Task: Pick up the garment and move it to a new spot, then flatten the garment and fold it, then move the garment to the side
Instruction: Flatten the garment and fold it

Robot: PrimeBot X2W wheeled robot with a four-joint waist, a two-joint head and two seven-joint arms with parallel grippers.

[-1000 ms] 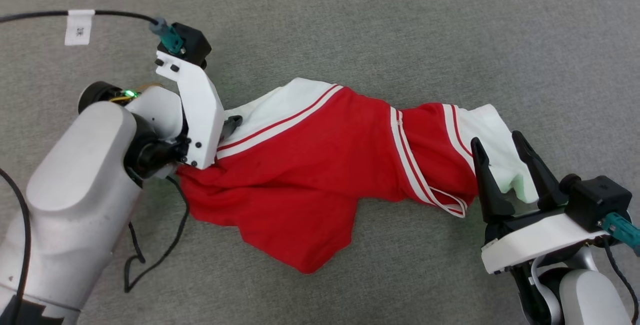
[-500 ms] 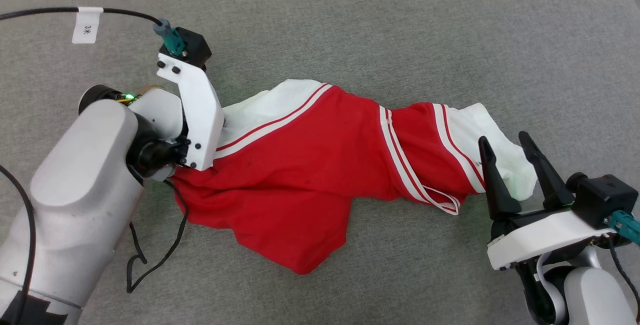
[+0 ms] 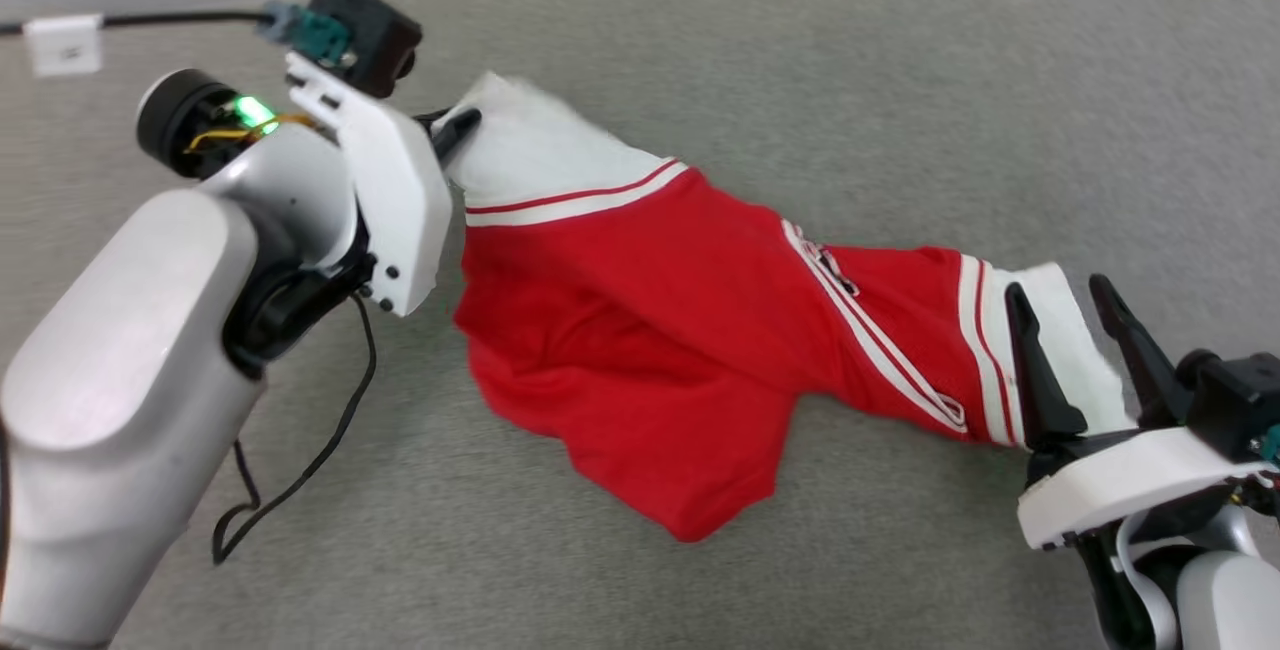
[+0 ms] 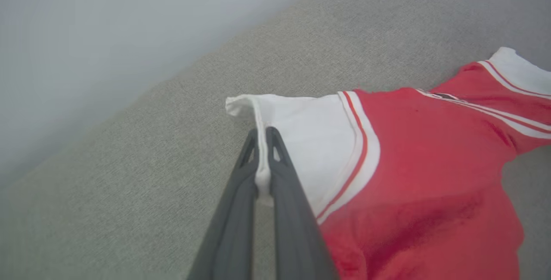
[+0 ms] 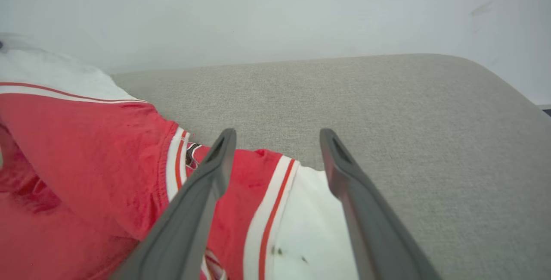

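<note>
Garment (image 3: 640,330) lies lengthwise, left to right, across the grey cushion (image 3: 900,80). Left jaws pinch one white sleeve (image 4: 301,120); right jaws stand spread and empty, well above the opposite sleeve (image 5: 314,228).

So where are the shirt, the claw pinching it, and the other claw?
garment (image 3: 640,330), head view, on its red body.
left gripper (image 4: 262,132), left wrist view, between fingertips shut on the garment.
right gripper (image 5: 278,132), right wrist view, between its open fingertips.
</note>
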